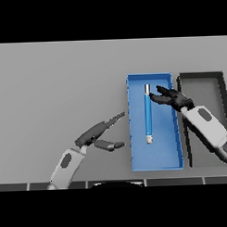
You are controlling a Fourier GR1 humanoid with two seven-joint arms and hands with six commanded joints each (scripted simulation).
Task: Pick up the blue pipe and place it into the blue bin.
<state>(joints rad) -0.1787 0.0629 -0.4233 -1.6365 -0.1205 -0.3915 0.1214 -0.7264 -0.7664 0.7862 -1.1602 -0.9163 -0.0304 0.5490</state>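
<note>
The blue pipe (148,115) with pale ends lies lengthwise inside the blue bin (156,163), near the bin's left half. My right hand (172,98) hovers over the bin's upper right part, fingers straight and spread, their tips just right of the pipe's far end and holding nothing. My left hand (100,134) rests over the table to the left of the bin, fingers straight and pointing toward it, thumb out below.
A dark grey bin (202,76) stands directly right of the blue one, and my right forearm crosses over it. Bare grey table stretches to the left and behind.
</note>
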